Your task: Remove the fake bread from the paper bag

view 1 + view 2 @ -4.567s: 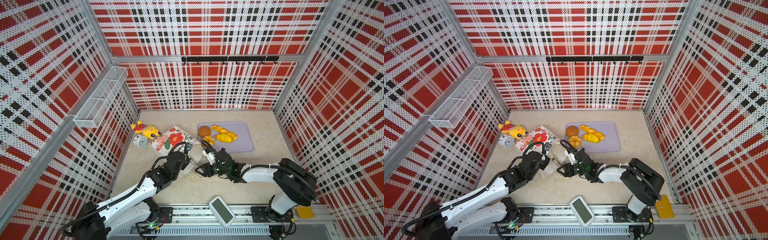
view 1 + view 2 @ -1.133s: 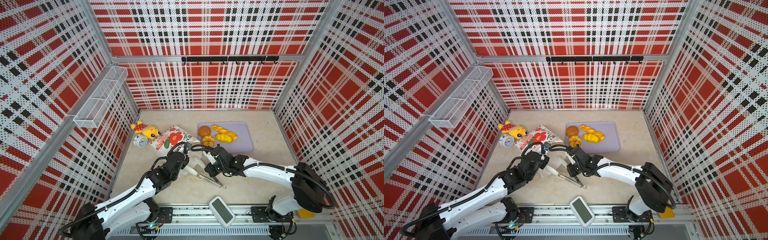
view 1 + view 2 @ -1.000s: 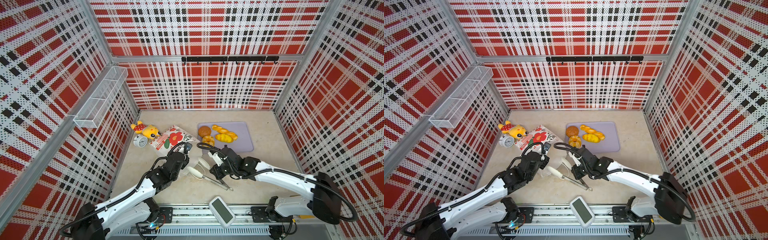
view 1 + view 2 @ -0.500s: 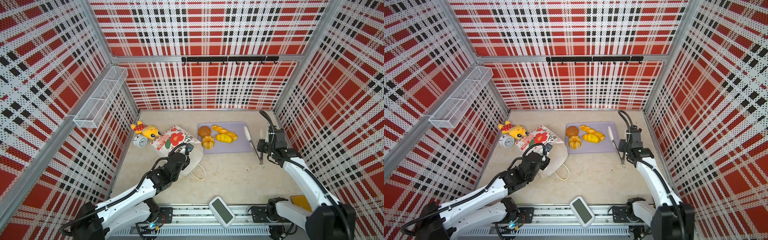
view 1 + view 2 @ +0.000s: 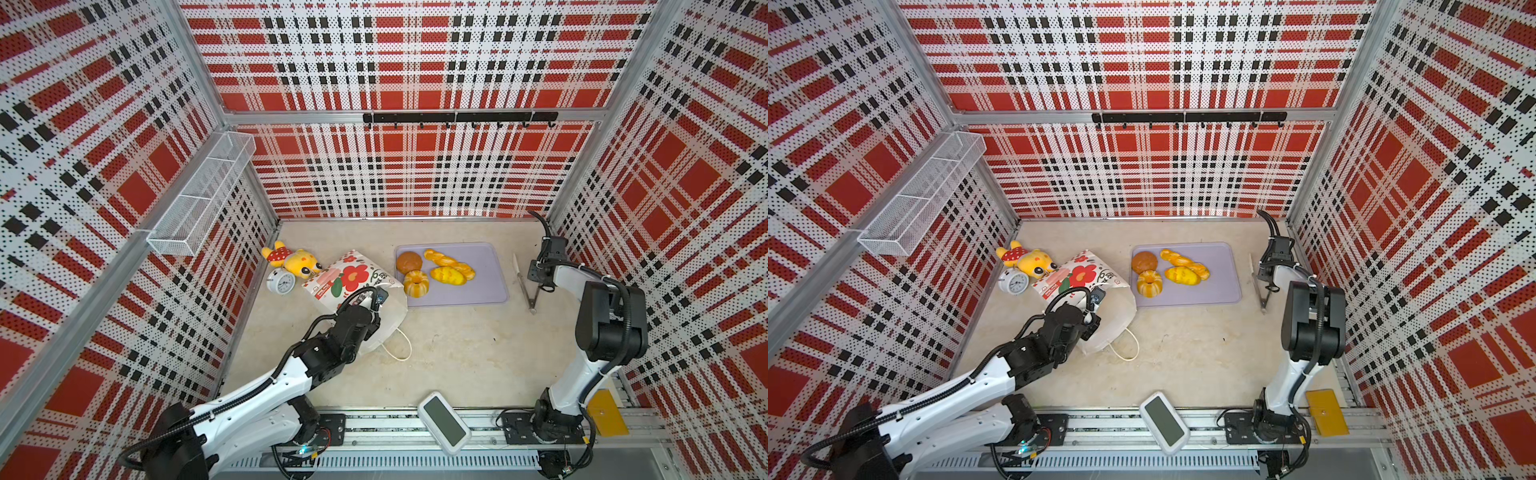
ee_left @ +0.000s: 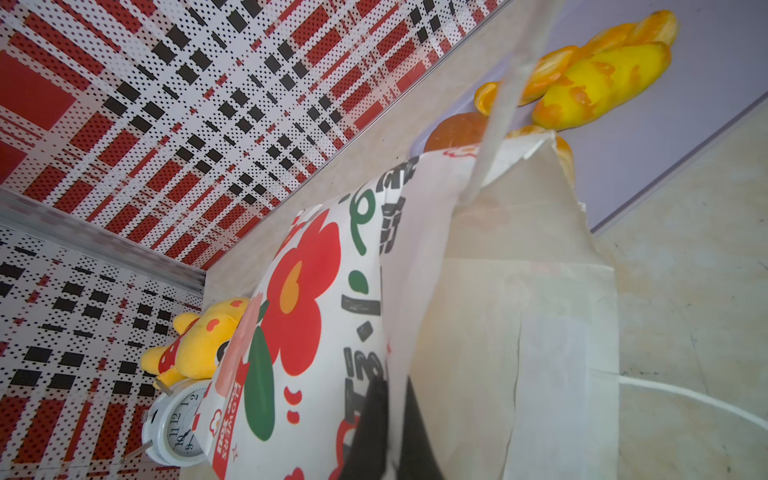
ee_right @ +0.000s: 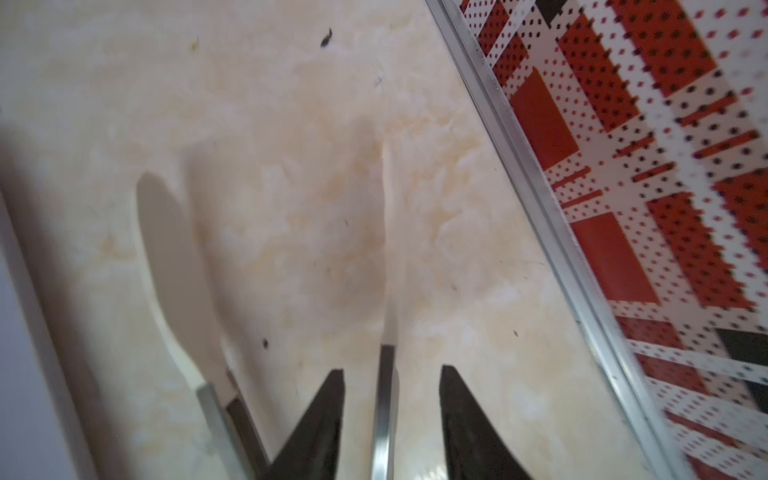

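Observation:
The white paper bag (image 5: 349,282) (image 5: 1079,274) with red flowers lies on its side, mouth towards the front. My left gripper (image 5: 376,299) (image 6: 395,386) is shut on the rim of its upper wall. Only bare paper shows inside in the left wrist view. The fake bread lies on the lilac tray (image 5: 486,286): a brown bun (image 5: 409,262), a ring cake (image 5: 416,283), a twisted stick (image 5: 442,258) and a yellow loaf (image 5: 449,275). My right gripper (image 5: 539,286) (image 7: 391,370) stands open right of the tray, astride one arm of the metal tongs (image 5: 524,286) (image 7: 178,257), which lie on the table.
A yellow plush toy (image 5: 291,262) and a white alarm clock (image 5: 281,282) sit behind the bag by the left wall. A wire basket (image 5: 199,195) hangs on that wall. The right wall's rail (image 7: 540,208) runs close to my right gripper. A white device (image 5: 444,422) lies at the front edge.
My right arm has swung with the tongs from the bag's mouth to the right of the tray, and its jaws have opened off them. The left gripper has kept its hold.

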